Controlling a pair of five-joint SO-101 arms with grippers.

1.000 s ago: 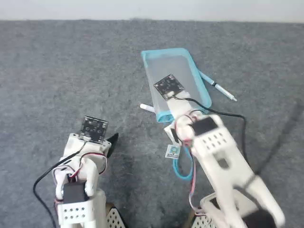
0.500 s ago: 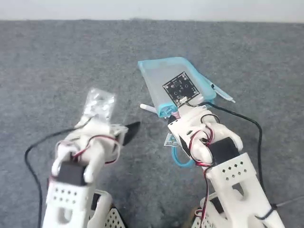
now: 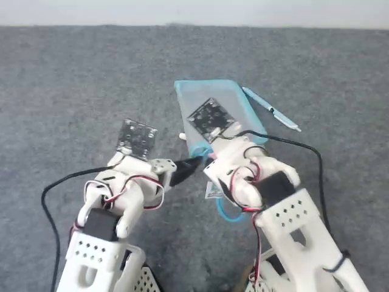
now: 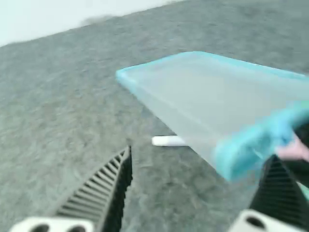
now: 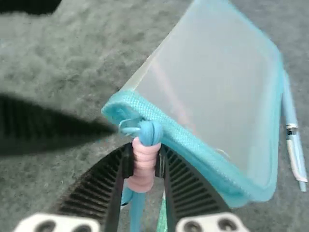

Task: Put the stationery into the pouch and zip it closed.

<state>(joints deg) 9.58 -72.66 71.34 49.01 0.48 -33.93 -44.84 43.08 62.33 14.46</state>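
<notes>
While clamping the pink zipper pull [image 5: 142, 169] tightly in the right gripper [image 5: 143, 157], holding the translucent blue-trimmed pouch [image 3: 209, 97] by its near edge, mid-table on grey carpet [image 3: 73, 79].
Left gripper [image 4: 200, 164] spread wide and empty, just near-left of the pouch's near corner. White pen [image 4: 168, 140] partly hidden under the pouch's left side; blue pen [image 3: 270, 109] just right of the pouch.
</notes>
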